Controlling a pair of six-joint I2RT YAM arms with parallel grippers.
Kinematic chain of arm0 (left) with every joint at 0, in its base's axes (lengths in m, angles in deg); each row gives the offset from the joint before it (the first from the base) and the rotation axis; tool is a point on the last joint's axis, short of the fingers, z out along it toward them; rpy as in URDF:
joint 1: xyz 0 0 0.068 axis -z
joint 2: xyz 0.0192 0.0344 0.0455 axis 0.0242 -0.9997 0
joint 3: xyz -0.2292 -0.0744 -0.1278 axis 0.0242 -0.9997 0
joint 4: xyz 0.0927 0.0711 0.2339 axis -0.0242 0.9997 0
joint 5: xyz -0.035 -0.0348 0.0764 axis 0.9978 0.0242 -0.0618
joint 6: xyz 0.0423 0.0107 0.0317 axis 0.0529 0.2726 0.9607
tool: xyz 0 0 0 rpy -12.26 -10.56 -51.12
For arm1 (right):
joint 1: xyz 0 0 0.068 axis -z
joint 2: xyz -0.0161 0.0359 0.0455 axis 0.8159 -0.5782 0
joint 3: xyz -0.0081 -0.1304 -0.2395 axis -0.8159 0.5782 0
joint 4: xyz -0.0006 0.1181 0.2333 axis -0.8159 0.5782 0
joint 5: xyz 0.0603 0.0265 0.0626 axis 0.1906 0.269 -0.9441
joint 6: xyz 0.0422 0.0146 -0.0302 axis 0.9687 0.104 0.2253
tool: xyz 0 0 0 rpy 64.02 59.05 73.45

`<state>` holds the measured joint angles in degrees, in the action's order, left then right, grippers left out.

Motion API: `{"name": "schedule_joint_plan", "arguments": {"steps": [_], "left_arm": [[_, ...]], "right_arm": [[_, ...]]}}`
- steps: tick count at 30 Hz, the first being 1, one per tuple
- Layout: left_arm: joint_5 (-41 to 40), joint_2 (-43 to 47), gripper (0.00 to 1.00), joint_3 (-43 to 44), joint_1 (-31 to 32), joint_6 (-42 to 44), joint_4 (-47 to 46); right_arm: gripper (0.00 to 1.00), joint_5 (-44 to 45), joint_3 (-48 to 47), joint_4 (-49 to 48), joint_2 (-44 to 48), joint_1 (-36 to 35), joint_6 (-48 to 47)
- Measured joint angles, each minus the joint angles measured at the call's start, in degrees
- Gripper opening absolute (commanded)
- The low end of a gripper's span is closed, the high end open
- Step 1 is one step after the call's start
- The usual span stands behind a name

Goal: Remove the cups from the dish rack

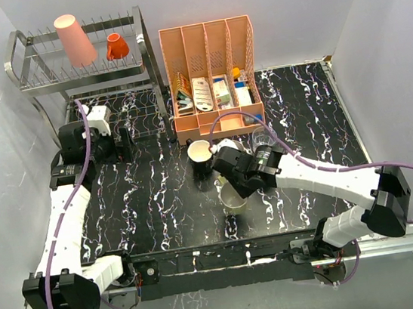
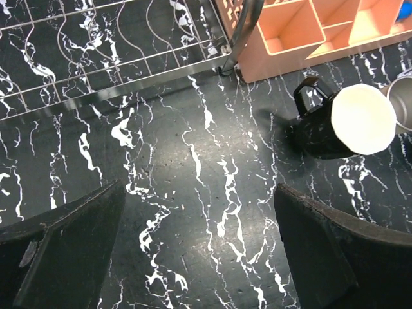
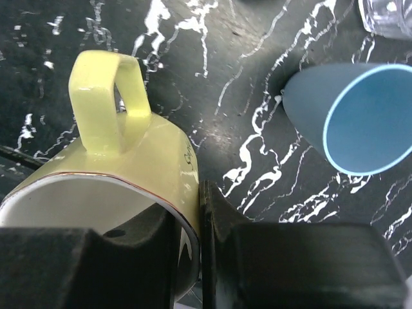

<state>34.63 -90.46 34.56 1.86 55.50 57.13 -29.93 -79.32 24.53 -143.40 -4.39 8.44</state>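
Right gripper (image 1: pixel 233 181) is clamped on the yellow mug (image 1: pixel 233 197). In the wrist cam one finger sits inside the rim and the other outside, w/ the mug wall (image 3: pixel 148 161) pinched between them at the gripper (image 3: pixel 193 225), handle pointing away from the fingers. Can't tell if the mug's base is touching the table (image 1: pixel 160 206) or not. It's near the middle, just in front of the black mug (image 1: pixel 201 157).

Left gripper (image 1: pixel 125 144) is wide open w/ nothing in it. Its fingers spread over bare tabletop (image 2: pixel 193 161) at the gripper (image 2: pixel 199 244), just in front of the rack's bottom tier (image 2: pixel 96 71).

The rack (image 1: pixel 28 75) is back left. On the top tier there's a pink tumbler (image 1: pixel 75 40) upside down and an orange cup (image 1: pixel 117 46) beside it, tilted.

Other cups are off the rack, all near the front of the peach organizer (image 1: pixel 212 77):
- black mug (image 2: pixel 322 129), upright, cream inside
- metal cup (image 2: pixel 404 103), just beside it, only its edge shows
- blue cup (image 3: pixel 322 109), right of the yellow mug, mouth toward the cam, not touching it
- glass (image 1: pixel 262 141), behind the blue one, barely in the wrist view (image 3: pixel 386 16)
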Motion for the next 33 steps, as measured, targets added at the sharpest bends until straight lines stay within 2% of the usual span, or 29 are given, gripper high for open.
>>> {"name": "schedule_joint_plan", "arguments": {"steps": [11,21,28,33], "left_arm": [[-0.83,-0.35,0.97,-1.73,0.0,1.4,-0.74],[-0.44,-1.01,0.97,-1.66,-0.02,1.25,-1.03],[-0.04,-1.07,0.97,-1.22,-0.22,0.72,-1.38],[0.28,-1.16,0.97,-0.74,-1.11,-0.55,-1.75]], "right_arm": [[0.08,-0.31,0.48,0.46,-3.8,11.43,1.01],[0.08,-2.05,5.49,-7.21,-5.64,12.17,0.15],[0.08,-2.34,7.96,-9.14,-5.66,12.33,0.0],[0.14,-2.23,8.66,-11.34,-5.53,12.37,0.13]]}}
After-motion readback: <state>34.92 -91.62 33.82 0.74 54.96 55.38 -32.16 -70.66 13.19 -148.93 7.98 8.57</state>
